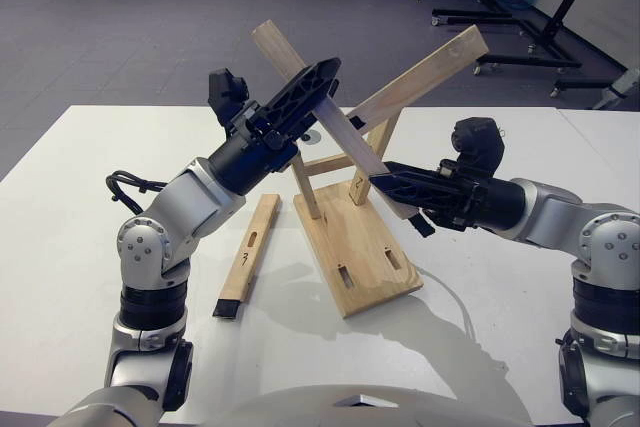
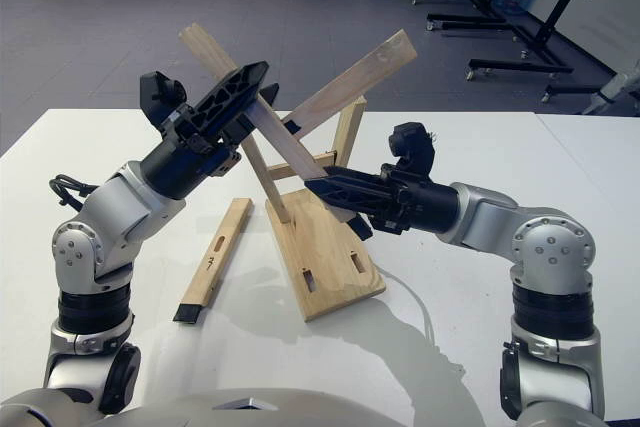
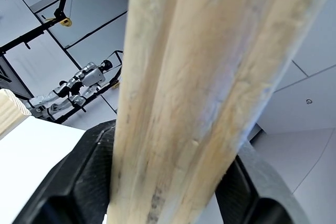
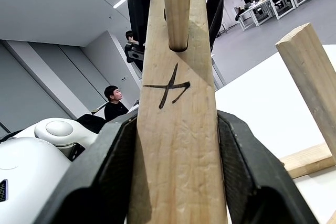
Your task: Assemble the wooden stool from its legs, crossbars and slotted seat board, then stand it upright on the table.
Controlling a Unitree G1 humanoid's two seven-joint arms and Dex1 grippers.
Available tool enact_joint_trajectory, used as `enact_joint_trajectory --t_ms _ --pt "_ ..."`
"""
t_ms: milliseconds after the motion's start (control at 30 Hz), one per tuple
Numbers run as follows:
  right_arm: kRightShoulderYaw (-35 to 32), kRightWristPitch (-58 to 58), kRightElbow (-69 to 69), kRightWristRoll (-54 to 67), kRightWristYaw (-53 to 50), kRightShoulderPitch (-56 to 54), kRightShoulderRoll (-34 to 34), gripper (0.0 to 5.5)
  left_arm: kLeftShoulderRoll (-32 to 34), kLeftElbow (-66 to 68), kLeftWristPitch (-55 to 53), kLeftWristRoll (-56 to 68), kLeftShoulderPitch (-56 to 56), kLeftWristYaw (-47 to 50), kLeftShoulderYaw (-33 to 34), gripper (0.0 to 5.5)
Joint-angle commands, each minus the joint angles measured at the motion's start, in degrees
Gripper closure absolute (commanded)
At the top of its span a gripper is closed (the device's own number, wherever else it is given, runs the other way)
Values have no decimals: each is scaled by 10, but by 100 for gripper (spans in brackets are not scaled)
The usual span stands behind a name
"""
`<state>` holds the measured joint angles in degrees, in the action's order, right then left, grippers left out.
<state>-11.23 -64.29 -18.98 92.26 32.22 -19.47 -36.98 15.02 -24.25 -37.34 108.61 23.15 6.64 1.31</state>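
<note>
The wooden leg (image 1: 350, 142) is up in the air over the table (image 1: 80, 177), tilted like a slide. The left gripper (image 1: 318, 87) squeezes its high part. The right gripper (image 1: 385, 185) squeezes its low end. In the right wrist view, a round peg (image 4: 176, 9) sits in a hole in this leg, just above a pen mark. A second long stick (image 1: 425, 72) is joined to the leg and points up to the right.

Under them, the seat board (image 1: 370, 267) lies flat on the table. Two short legs (image 1: 305, 187) stand in it, with a crossbar (image 1: 328, 163) between them. One loose stick (image 1: 250, 252) lies on the table, just left of the board.
</note>
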Motion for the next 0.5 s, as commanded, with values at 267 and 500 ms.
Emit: enact_joint_trajectory --t_ms 267,500 --pt "-16 33 -15 -1 -4 26 4 345 9 -11 -5 -15 -8 4 -3 317" --pt "3 45 -25 -15 -3 30 4 209 7 -5 -3 -16 -4 6 -4 336"
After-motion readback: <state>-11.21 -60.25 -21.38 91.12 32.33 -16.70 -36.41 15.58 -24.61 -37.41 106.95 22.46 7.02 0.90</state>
